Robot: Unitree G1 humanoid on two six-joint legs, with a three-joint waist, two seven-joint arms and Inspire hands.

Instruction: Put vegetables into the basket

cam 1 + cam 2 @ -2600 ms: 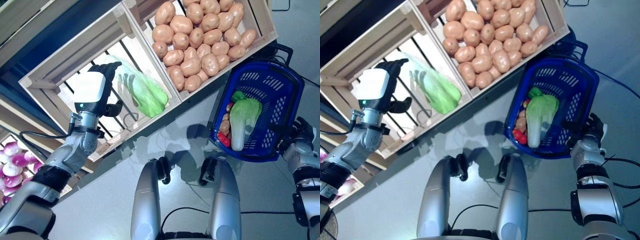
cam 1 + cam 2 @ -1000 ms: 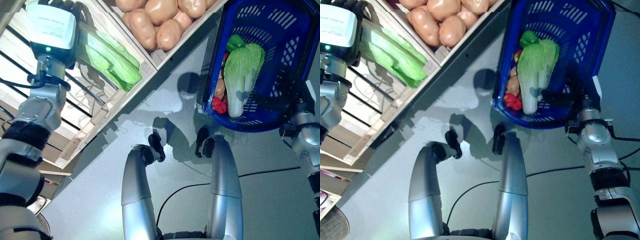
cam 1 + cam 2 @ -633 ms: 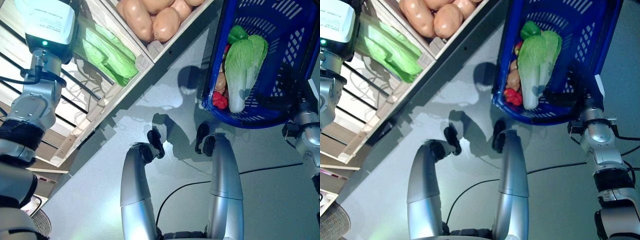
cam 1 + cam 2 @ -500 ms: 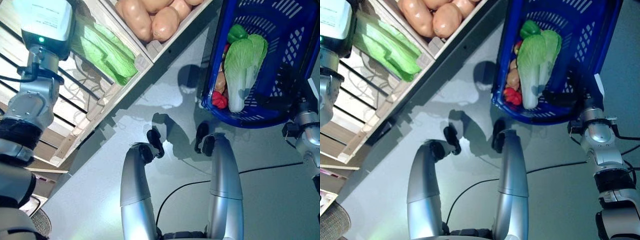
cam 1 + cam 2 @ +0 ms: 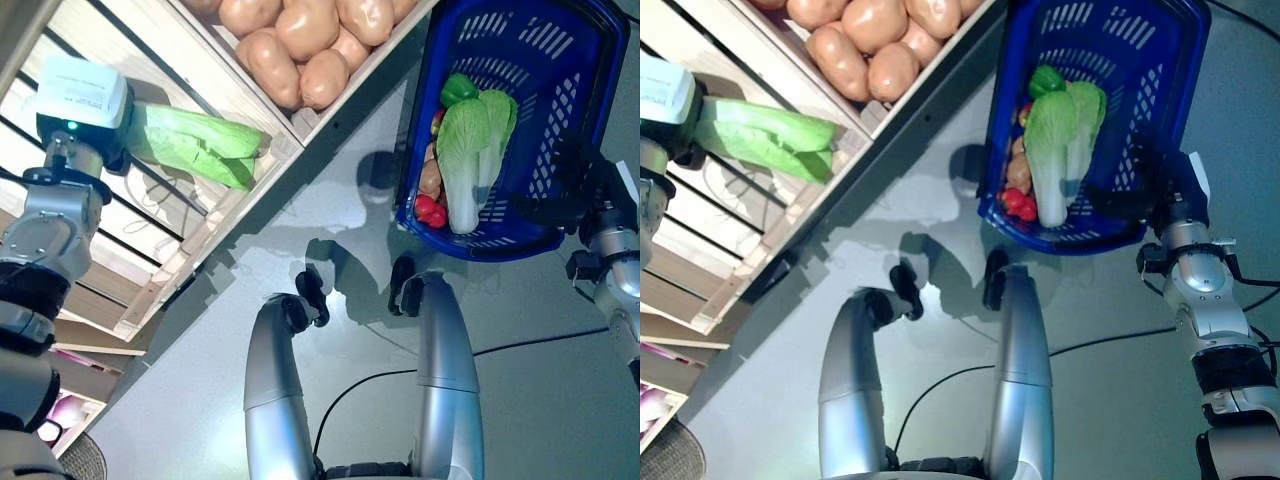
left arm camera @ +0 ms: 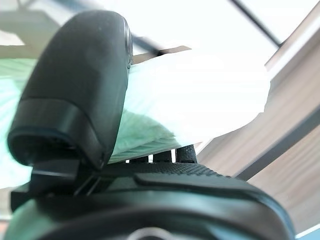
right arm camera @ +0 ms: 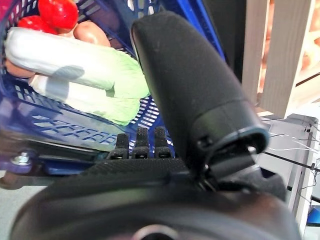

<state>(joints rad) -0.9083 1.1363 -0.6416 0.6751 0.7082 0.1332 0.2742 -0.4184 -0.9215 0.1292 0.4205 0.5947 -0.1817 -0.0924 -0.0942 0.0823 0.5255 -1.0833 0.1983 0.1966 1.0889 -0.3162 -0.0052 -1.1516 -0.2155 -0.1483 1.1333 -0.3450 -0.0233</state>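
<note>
My left hand (image 5: 80, 100) reaches into the slatted wooden crate (image 5: 205, 228) and is closing on a green cabbage (image 5: 195, 145). The left wrist view shows the thumb (image 6: 80, 90) pressed over the pale cabbage (image 6: 200, 100), with the fingers beneath it. The leafy end of the cabbage lies just short of the crate's front wall. To the right is the blue basket (image 5: 560, 100), with my right hand (image 5: 585, 195) open at its near rim. In it lie another cabbage (image 5: 465, 150), a green pepper (image 5: 455, 88), a potato and red tomatoes (image 5: 430, 210).
The neighbouring crate compartment is heaped with several potatoes (image 5: 300, 30), right beside the basket's far left side. A lower shelf with purple vegetables (image 5: 62, 408) shows at the bottom left. Grey floor lies between the crates and the basket.
My left hand, open over the cabbage earlier, is closing on it and has swung it a little, its leaves still toward the crate's front wall. My right hand has stayed open by the basket; the camera has shifted.
</note>
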